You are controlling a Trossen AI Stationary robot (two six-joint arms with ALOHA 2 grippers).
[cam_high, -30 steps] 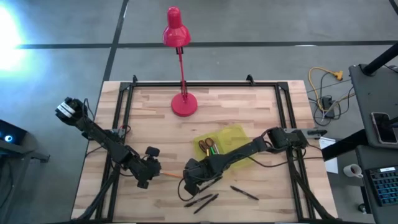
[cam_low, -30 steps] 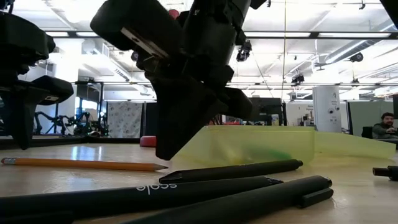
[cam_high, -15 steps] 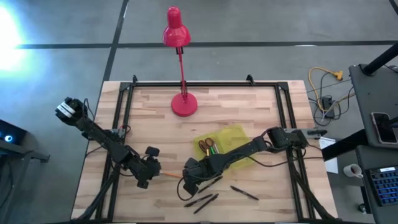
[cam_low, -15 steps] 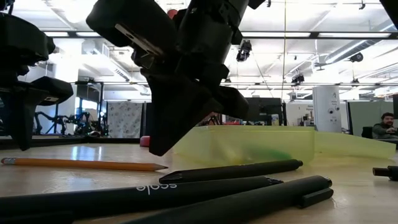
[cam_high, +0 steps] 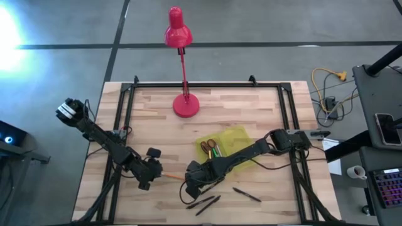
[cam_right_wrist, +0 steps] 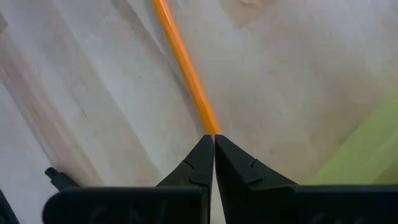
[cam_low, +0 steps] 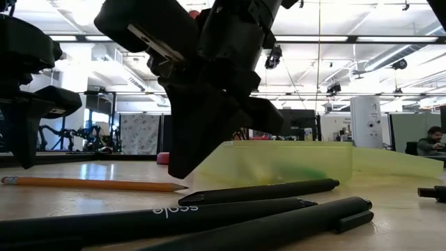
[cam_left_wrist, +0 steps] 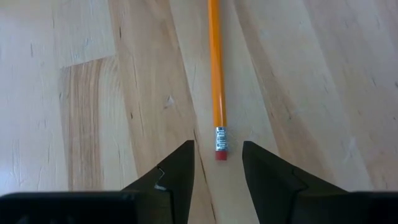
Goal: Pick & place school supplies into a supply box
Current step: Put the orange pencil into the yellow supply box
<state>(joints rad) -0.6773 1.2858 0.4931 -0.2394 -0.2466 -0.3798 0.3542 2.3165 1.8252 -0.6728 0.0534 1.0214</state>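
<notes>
An orange pencil (cam_high: 171,177) lies flat on the wooden table (cam_high: 251,100) between my two grippers. My left gripper (cam_left_wrist: 217,163) is open, its fingers standing on either side of the pencil's eraser end (cam_left_wrist: 220,149) without touching it. My right gripper (cam_right_wrist: 213,140) is shut and slants down over the pencil's pointed end (cam_low: 182,187). The yellow-green supply box (cam_high: 233,139) stands open just beyond the right arm, with red-handled scissors (cam_high: 205,148) and a green marker (cam_high: 215,149) inside. Several black pens (cam_high: 206,202) lie near the front edge. My right gripper's shut fingertips (cam_right_wrist: 202,152) stand over the pencil's pointed end (cam_right_wrist: 208,124), coming from above at a slant. In the wrist view they hide the point itself. Whether they touch it, I cannot tell. The pencil lies flat on the table.
A red desk lamp (cam_high: 185,103) stands at the far middle of the table. Black pens (cam_low: 258,192) lie close before the low camera, one more (cam_high: 247,194) toward the right. A person (cam_low: 433,139) sits in the room beyond.
</notes>
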